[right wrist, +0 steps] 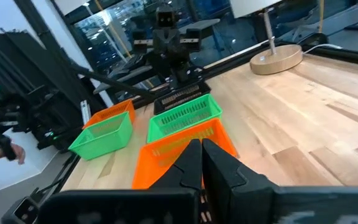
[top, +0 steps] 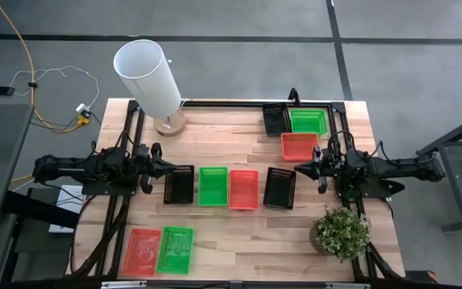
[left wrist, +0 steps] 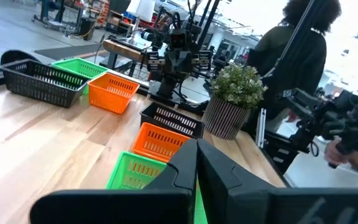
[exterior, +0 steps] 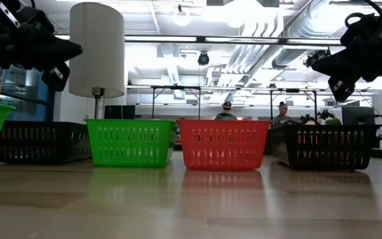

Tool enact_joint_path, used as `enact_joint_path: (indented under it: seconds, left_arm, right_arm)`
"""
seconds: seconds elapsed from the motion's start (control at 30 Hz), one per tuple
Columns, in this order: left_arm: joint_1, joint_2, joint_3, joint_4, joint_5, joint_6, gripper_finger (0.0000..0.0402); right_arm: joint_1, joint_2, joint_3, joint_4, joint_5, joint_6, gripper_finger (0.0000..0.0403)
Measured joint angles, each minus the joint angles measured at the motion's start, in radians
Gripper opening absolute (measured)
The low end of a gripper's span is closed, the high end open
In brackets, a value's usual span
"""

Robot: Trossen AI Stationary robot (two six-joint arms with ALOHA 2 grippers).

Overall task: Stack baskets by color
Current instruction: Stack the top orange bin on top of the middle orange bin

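Note:
Four baskets stand in a row across the table's middle: black [top: 178, 184], green [top: 212, 185], red [top: 244, 189] and black [top: 279, 187]. At the far right sit a black basket [top: 276, 119], a green one [top: 308, 121] and a red one [top: 299, 146]. Near the front left lie a red basket [top: 142, 250] and a green one [top: 175, 249]. All rest on their bottoms. My left gripper [top: 173, 166] hovers shut at the left, above the table and pointing level toward the row. My right gripper [top: 297, 168] hovers shut at the right, facing it.
A lamp with a white shade [top: 148, 76] stands on its wooden base [top: 169, 123] at the far left. A potted plant [top: 340, 231] sits at the near right corner. A person [left wrist: 297, 56] stands beyond the table's right side.

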Motion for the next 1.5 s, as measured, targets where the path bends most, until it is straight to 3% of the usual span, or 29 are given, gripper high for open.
enact_joint_path:
  seconds: [0.33,0.6,0.7,0.83,0.93,1.1,1.3,1.5]
  left_arm:
    - [0.000,0.000,0.000,0.000,0.000,-0.002,0.0000]
    - [0.000,0.000,0.000,0.044,-0.119,-0.002,0.0000]
    - [0.000,0.000,0.000,0.064,-0.136,-0.001,0.0000]
    - [0.001,0.019,0.000,0.288,-0.209,0.014,0.0000]
    - [0.000,0.067,0.020,0.486,-0.162,0.058,0.0000]
    - [0.000,0.207,0.133,0.487,-0.141,0.127,0.0000]
    - [0.000,0.390,0.205,0.523,-0.153,0.239,0.0000]
    - [0.000,0.445,0.205,0.575,-0.154,0.242,0.0000]
  right_arm:
    - [0.000,0.000,0.000,0.015,0.043,-0.030,0.0000]
    - [0.000,0.000,0.000,0.032,0.102,-0.077,0.0000]
    - [0.000,0.001,0.000,0.179,0.123,-0.121,0.0000]
    - [0.001,0.011,0.000,0.443,0.098,-0.244,0.0000]
    - [0.000,0.039,0.000,0.560,0.118,-0.290,0.0000]
    - [0.000,0.120,0.000,0.642,0.143,-0.223,0.0000]
    - [0.000,0.261,0.081,0.570,0.187,-0.168,0.0000]
    - [0.000,0.429,0.214,0.485,0.187,-0.241,0.0000]
